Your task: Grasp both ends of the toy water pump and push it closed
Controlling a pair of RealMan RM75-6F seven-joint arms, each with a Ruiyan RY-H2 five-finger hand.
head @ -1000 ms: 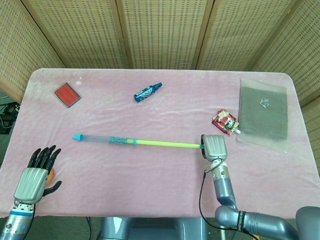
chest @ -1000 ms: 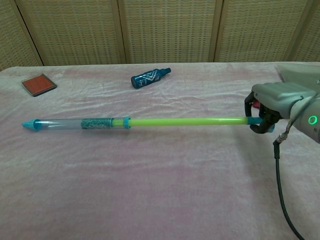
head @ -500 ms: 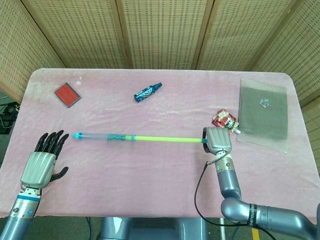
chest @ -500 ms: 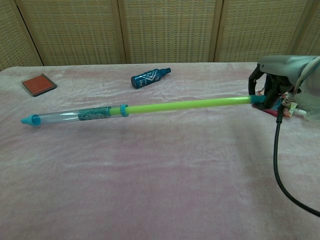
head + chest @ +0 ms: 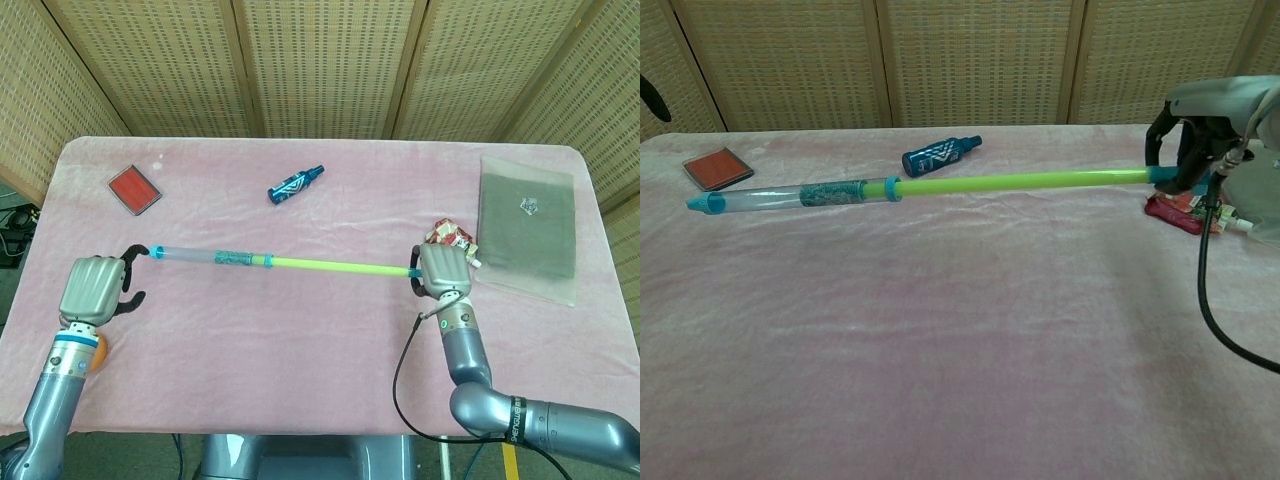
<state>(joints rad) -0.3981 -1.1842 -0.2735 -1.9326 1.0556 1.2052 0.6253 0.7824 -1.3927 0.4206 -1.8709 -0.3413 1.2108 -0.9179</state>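
The toy water pump (image 5: pixel 240 258) stretches across the table middle, extended: cyan nozzle (image 5: pixel 153 251) at left, clear barrel, then a long green rod (image 5: pixel 340 266). My right hand (image 5: pixel 443 270) grips the cyan handle end, and in the chest view the right hand (image 5: pixel 1200 125) holds the pump (image 5: pixel 820 193) lifted off the cloth. My left hand (image 5: pixel 94 289) hovers just left of the nozzle with fingers curved, holding nothing. Only one of its fingertips (image 5: pixel 650 95) shows in the chest view, apart from the nozzle (image 5: pixel 705 203).
A pink cloth (image 5: pixel 320 350) covers the table. A red pad (image 5: pixel 134 188) lies far left, a blue bottle (image 5: pixel 295 184) at the back middle, a red snack packet (image 5: pixel 448 235) beside the right hand, a grey bag (image 5: pixel 527 225) at right. Something orange (image 5: pixel 92 350) sits under my left wrist.
My right hand raised the handle end and carried the pump farther back. My left hand moved forward and up to the nozzle, its fingers curving from spread.
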